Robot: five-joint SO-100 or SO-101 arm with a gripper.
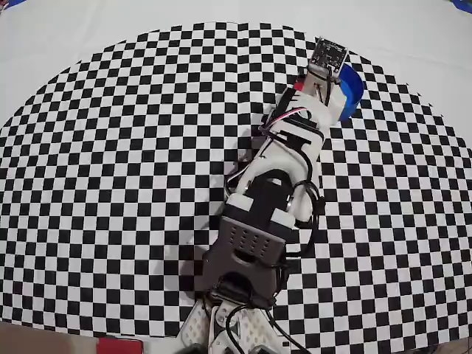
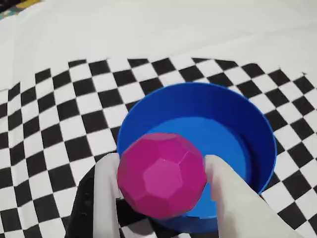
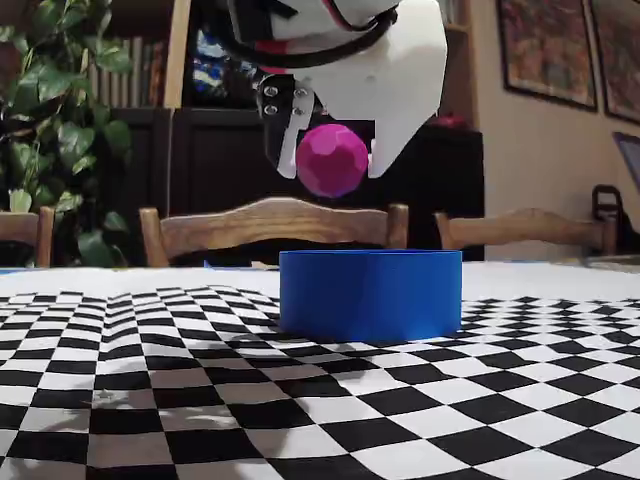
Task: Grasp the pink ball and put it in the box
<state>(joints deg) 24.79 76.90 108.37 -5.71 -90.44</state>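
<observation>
Checkered table [image 3: 150,400] | jaws [image 3: 333,160] grip pink ball [image 3: 332,160] | above box [image 3: 370,295]

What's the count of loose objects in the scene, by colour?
Pink: 1, the pink ball, held in the gripper above the box.
Blue: 1, the round box on the checkered cloth.
Total: 2

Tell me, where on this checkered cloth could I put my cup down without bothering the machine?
The whole left side of the checkered cloth in the overhead view lies bare. The far right corner is crowded: there the arm reaches over the blue box, and the fingers hold the pink ball above it.
</observation>
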